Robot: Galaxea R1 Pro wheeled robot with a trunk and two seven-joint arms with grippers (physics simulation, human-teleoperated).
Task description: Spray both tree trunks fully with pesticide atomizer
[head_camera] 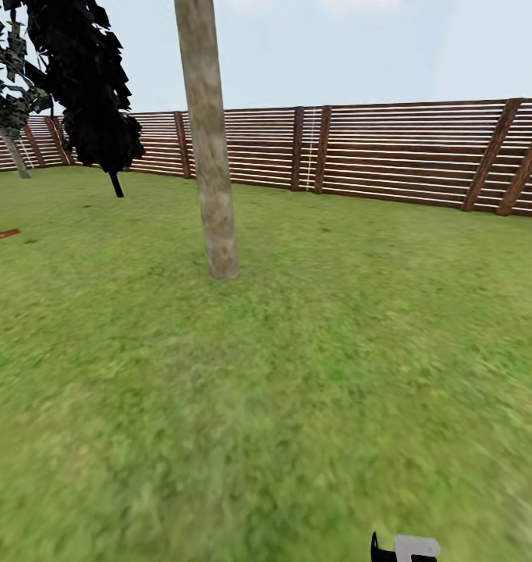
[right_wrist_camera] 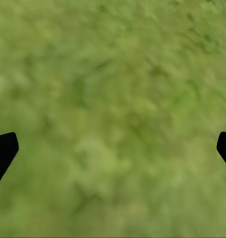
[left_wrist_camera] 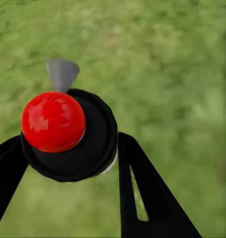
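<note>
Left gripper (left_wrist_camera: 68,148) clamped on pesticide atomizer (left_wrist_camera: 68,136) between jaws, red top toward wrist camera, ready to spray; right gripper (right_wrist_camera: 113,148) jaws apart over grass (right_wrist_camera: 113,74); I judged tree trunk (head_camera: 207,140) next.

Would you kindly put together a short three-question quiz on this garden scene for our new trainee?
1. True or false: the left gripper is shut on the pesticide atomizer.
2. What colour is the atomizer's round top?
A. red
B. blue
C. white
3. In the head view, what stands behind the pale tree trunk at the far edge of the grass?

Key
1. True: the black fingers flank the bottle on both sides.
2. A
3. A brown slatted fence.
</note>
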